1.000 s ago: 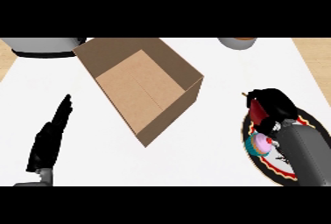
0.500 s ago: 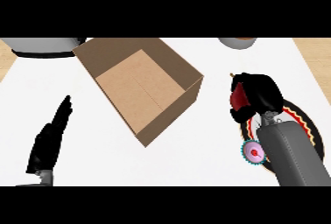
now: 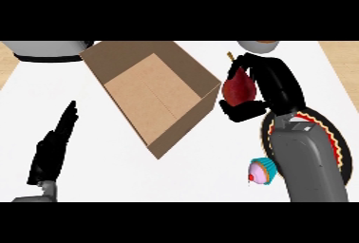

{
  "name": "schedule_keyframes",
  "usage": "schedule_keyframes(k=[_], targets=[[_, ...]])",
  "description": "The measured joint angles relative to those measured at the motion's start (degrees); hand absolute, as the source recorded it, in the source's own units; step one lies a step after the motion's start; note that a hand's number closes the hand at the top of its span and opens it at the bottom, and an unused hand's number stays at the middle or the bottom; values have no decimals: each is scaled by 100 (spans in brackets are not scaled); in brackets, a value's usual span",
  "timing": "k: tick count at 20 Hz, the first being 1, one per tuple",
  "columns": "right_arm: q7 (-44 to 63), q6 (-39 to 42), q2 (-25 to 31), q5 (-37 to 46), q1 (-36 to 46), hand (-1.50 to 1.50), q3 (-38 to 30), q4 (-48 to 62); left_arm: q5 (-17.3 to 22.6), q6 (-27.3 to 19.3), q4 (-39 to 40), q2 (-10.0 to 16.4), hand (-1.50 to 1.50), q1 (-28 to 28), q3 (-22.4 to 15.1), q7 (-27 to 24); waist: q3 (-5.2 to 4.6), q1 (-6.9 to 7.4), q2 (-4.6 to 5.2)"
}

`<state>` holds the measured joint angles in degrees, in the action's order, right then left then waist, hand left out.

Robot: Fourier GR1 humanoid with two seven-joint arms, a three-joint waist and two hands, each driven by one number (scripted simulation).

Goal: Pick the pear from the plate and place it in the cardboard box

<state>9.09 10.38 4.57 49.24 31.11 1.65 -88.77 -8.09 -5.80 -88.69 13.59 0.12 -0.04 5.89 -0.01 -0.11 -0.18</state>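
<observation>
Just right of the cardboard box (image 3: 151, 90), held the pear (image 3: 238, 88) in the right hand (image 3: 279, 81), fingers and thumb curled round the dark red fruit, stem up, beyond the far rim of the plate (image 3: 335, 137). Ran the grey forearm up from the lower edge across that plate. At far left, rested the left hand (image 3: 51, 149), fingers straight and together, holding nothing. Beneath, showed a white counter (image 3: 210, 180), the open box lying askew, a grey pot (image 3: 49, 51) at top left, a pink cupcake (image 3: 261, 172) beside the plate and a bowl (image 3: 261, 45) at the top edge.
</observation>
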Motion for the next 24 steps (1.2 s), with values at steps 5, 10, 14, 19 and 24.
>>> schedule_keyframes(k=[5,10,14,19,24], targets=[[474,190,-304,-301,610,150,168,-159,-13,77,-134,4,0,83,22,7,-1,40,6],[1145,-157,-410,-500,1533,150,529,526,-14,164,-63,-6,0,-24,73,9,-1,87,19],[1328,-597,-439,-644,2272,150,698,1499,-90,139,-85,-85,0,-36,38,16,-2,125,31],[1341,-1068,-451,-994,3092,150,852,2869,-130,159,43,-158,0,-81,19,-69,-3,180,48],[1231,-1600,-455,-1460,3646,150,1253,4202,-167,214,77,-141,0,-208,13,-72,-5,285,75]])
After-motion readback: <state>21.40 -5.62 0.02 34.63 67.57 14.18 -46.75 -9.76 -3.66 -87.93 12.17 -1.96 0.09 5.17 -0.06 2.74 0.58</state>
